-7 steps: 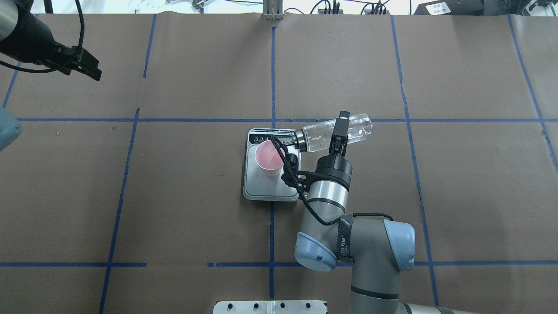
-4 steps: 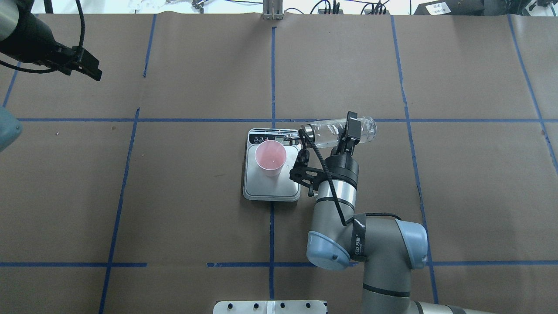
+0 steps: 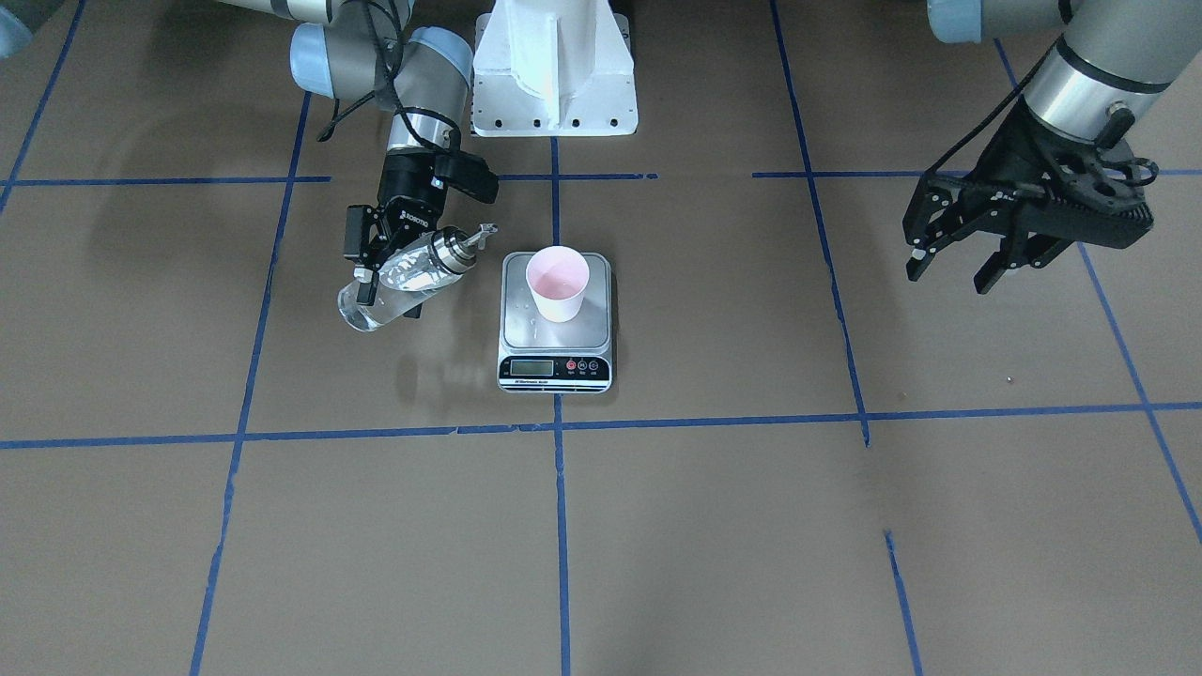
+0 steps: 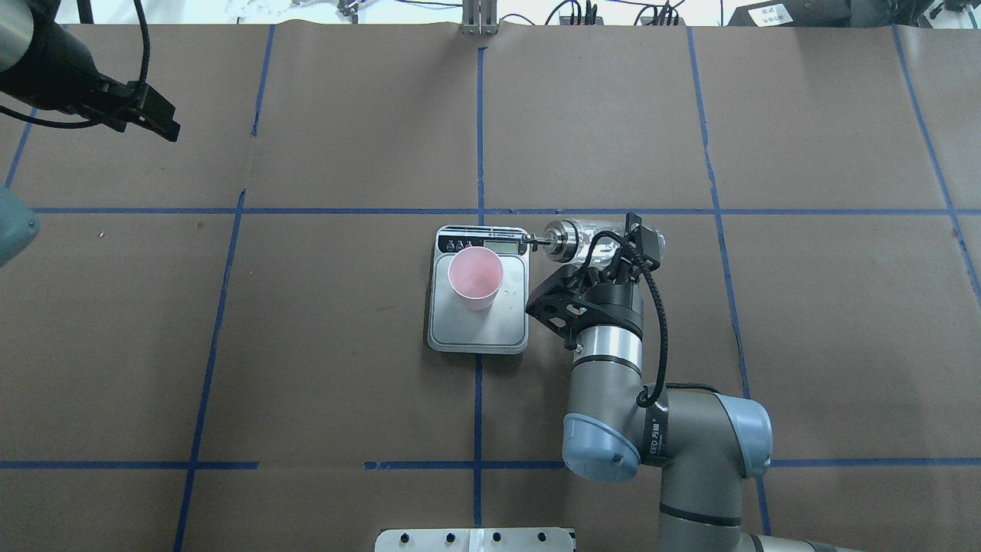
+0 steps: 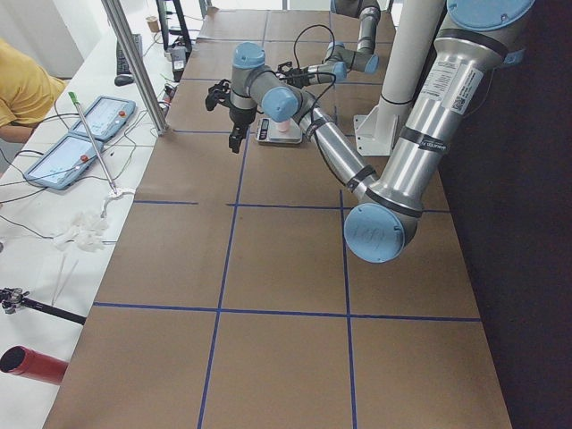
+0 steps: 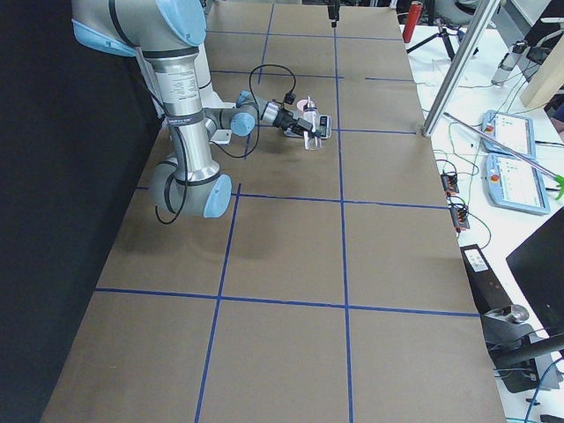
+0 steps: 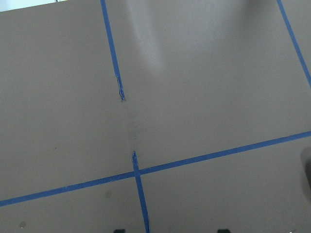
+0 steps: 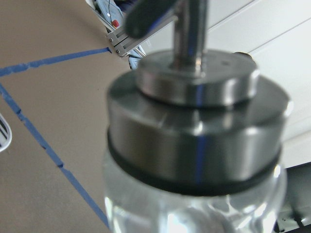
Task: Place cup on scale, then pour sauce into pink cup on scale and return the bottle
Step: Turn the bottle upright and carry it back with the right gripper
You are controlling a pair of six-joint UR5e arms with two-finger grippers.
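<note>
The cup (image 3: 558,282) stands upright on the steel platform of the scale (image 4: 479,333), toward the display end and well inside the platform's edges. Its pink inside shows a faint gleam, but whether sauce lies in it, or how much, cannot be told, and the digits on the display are too small to read. Just beside the scale, on the robot's right, the bottle (image 3: 423,266) hangs clear of the counter (image 3: 714,526), tilted with its base low and its silver spout (image 3: 481,231) raised. The spout points toward the scale's corner and is not over the cup's mouth, so nothing can be running into the cup. The right claw (image 3: 385,277) is clenched across the glass body near its middle; its far finger is hidden behind the bottle. I judge that pouring is done and the return of the bottle is the step in hand. The next move calls for bringing the bottle fully upright, carrying it away from the scale without brushing the cup, setting it down flat, and only then letting go. Nothing marks where it belongs. The left claw (image 3: 947,272) hangs empty with its fingers spread, well apart on the robot's left. The right wrist view is filled by the blurred cap (image 8: 194,141), and the left wrist view shows only bare counter and blue tape.
</note>
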